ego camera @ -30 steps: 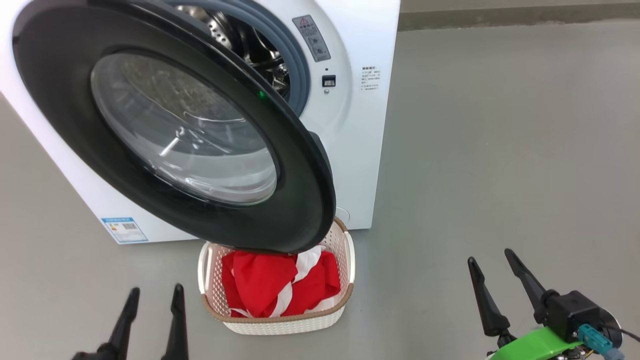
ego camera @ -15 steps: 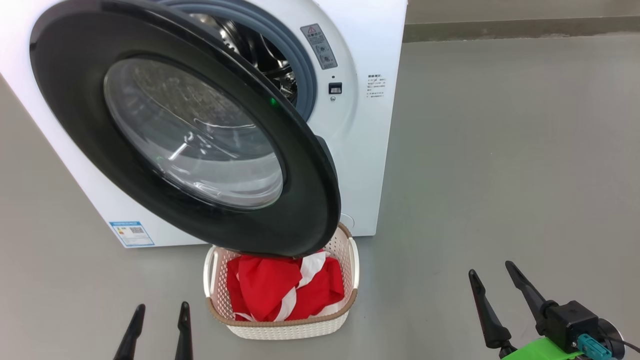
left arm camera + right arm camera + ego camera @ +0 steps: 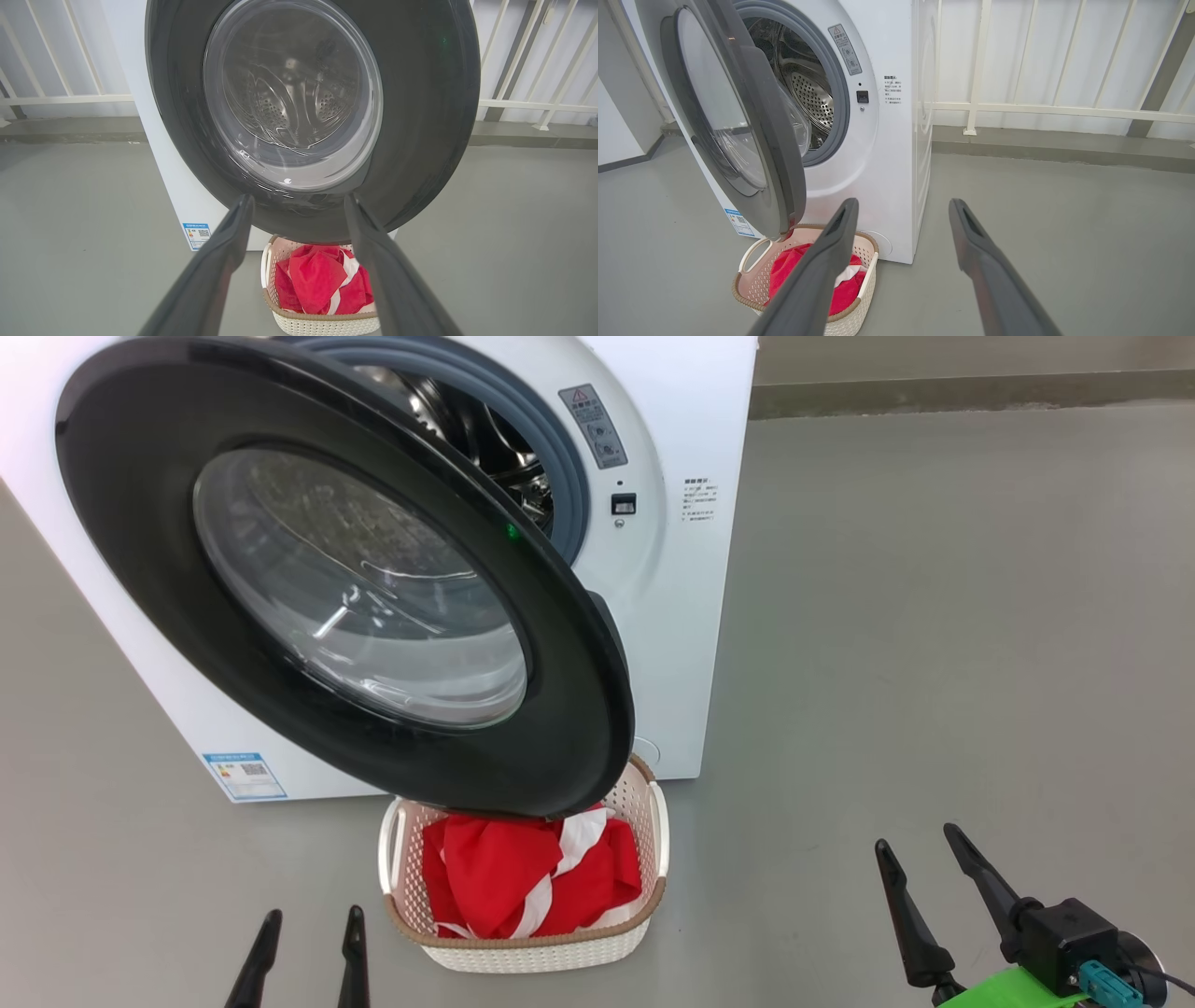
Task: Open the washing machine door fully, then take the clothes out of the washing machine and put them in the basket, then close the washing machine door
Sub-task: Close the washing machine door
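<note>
fingers (image 3: 353, 961) apart and empty on my left gripper (image 3: 314, 926) and right gripper (image 3: 915, 842): the clothes (image 3: 504, 877) already fill the basket (image 3: 532, 957) at six o'clock below the washing machine door (image 3: 131, 541), open, needing closing, i judge.

Head camera nudged: the whole scene sits slightly right and lower in my frame. Beyond that shift, left jaws have dropped back toward the bottom edge, little but the fingertips (image 3: 261, 952) left showing. Right jaws a shade lower too.

Red clothes (image 3: 317, 280) in basket (image 3: 322, 323) below door (image 3: 420, 116)
</note>
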`<state>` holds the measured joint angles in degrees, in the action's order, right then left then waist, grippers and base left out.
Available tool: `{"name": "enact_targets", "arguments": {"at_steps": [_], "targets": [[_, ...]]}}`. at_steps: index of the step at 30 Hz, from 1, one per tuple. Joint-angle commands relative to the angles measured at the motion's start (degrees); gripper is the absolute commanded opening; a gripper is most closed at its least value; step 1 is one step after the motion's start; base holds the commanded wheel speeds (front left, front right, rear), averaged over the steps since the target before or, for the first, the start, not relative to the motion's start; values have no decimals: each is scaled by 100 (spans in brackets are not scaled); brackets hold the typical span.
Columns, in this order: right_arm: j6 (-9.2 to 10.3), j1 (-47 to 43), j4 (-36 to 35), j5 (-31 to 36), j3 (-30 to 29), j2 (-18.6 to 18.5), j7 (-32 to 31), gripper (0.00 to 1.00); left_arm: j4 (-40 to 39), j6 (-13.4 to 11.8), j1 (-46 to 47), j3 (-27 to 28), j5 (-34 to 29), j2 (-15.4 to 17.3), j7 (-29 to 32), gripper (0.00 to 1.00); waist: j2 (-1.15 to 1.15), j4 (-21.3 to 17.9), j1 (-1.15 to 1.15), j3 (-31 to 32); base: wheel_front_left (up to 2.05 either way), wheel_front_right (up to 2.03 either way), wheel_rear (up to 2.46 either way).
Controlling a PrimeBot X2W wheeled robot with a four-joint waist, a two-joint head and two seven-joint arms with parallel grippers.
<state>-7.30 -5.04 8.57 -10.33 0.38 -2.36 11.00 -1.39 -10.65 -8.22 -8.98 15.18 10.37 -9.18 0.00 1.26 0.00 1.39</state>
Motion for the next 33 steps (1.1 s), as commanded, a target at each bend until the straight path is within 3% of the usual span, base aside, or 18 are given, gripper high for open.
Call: {"name": "enact_targets", "arguments": {"at_steps": [1,9,10,11,13,24,33], "targets": [[-19,79,-158,-13,96,-52,-1,100,-163,-51,117,173,-37,83,-12,100,0,-2,0,0,0,0,0],[-19,88,-160,-21,89,-52,-24,100,-213,-104,106,121,-61,93,23,100,0,2,0,1,0,0,0],[-19,90,-164,-26,84,-52,-27,85,-221,-110,105,114,-66,96,25,100,0,2,0,-1,0,0,0],[-19,93,-169,-33,81,-52,-26,40,-229,-114,104,111,-56,91,29,100,0,2,0,-2,0,0,0],[-19,96,-180,-60,64,-52,-12,0,-242,-127,106,99,-74,103,32,100,0,2,0,-5,0,0,0],[-19,200,-218,-60,147,-52,-47,0,-288,-166,162,53,-74,113,43,100,0,116,0,-42,0,0,0],[-19,929,-8,-300,1077,-158,-127,0,-262,-175,266,-8,-35,76,-2,100,0,517,0,-146,0,0,0]]}}
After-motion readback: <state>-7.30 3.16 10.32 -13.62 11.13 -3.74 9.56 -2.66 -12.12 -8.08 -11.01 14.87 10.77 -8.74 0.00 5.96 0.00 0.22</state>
